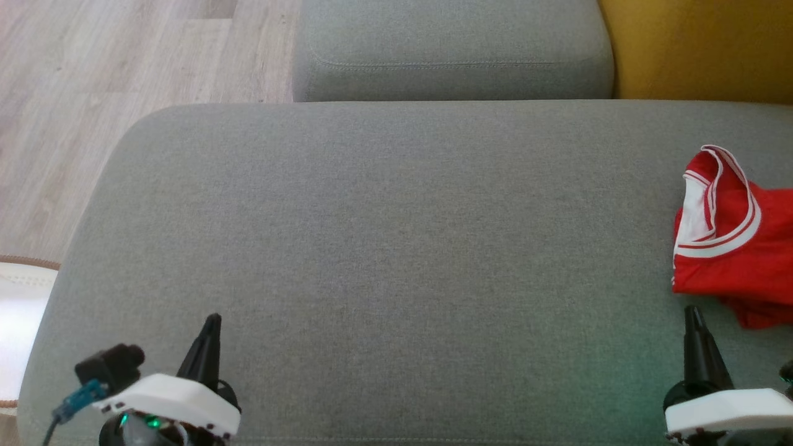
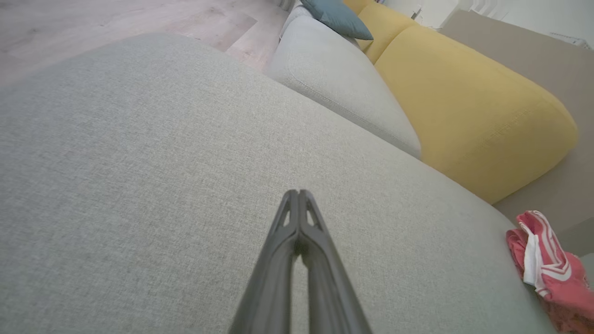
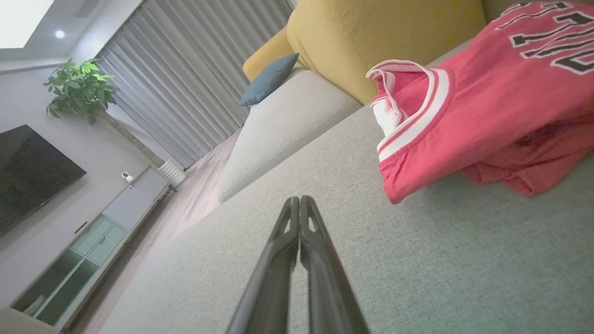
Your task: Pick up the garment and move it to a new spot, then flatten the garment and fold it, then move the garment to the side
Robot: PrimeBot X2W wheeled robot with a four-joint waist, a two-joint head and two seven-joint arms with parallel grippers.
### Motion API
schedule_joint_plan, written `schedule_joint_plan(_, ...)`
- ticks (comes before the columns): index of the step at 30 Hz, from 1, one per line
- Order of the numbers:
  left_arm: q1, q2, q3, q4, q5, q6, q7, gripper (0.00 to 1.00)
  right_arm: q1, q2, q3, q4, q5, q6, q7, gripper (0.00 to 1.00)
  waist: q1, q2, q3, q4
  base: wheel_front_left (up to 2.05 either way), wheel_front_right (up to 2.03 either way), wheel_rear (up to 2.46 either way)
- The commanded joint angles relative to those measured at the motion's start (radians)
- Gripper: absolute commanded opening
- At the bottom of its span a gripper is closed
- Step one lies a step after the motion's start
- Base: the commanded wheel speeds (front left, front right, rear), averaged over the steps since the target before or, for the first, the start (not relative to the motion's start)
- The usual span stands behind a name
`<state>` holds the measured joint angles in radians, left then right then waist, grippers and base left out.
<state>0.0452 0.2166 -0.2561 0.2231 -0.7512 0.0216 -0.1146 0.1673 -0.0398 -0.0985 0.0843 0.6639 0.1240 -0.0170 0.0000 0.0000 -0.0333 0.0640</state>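
A: Where is the shirt?

B: It is on the big gray seat, way over at the right edge. It is red with white stripes. It lies in a bunch, not flat.

A: Is anything holding it?

B: No. The right gripper is near it, just below it in the head view, but they do not touch. Its two fingers are pressed tight together and hold nothing.

A: And the left gripper?

B: That one is far from the shirt, down at the lower left of the head view. Its fingers are pressed together too, and they hold nothing.

A: What can you see from the right wrist?

B: The shirt looks big there, up and to the right of the finger tips. It has black letters with white edges. I cannot read them.

A: What is behind the seat?

B: A gray cushion, with a yellow cushion right beside it. A blue pillow sits farther back.

A: And on the left?

B: A pale wood floor.
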Motion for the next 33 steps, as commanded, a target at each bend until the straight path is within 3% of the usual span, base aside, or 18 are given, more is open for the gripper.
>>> schedule_joint_plan(1, -0.065, 0.006, 0.036, -0.028, -0.026, -0.008, 0.006, 0.0, -0.058, -0.015, 0.007, -0.025, 0.031, 0.002, 0.004, 0.0, 0.0, 0.0, 0.001, -0.001, 0.0, 0.0, 0.0)
schedule_joint_plan(33, -0.097, -0.055, 0.156, -0.009, -0.343, -0.062, 0.085, 0.0, -0.139, -0.019, 0.007, 0.044, 0.382, 0.004, 0.045, 0.0, 0.0, 0.0, 0.014, -0.025, 0.0, 0.0, 0.0)
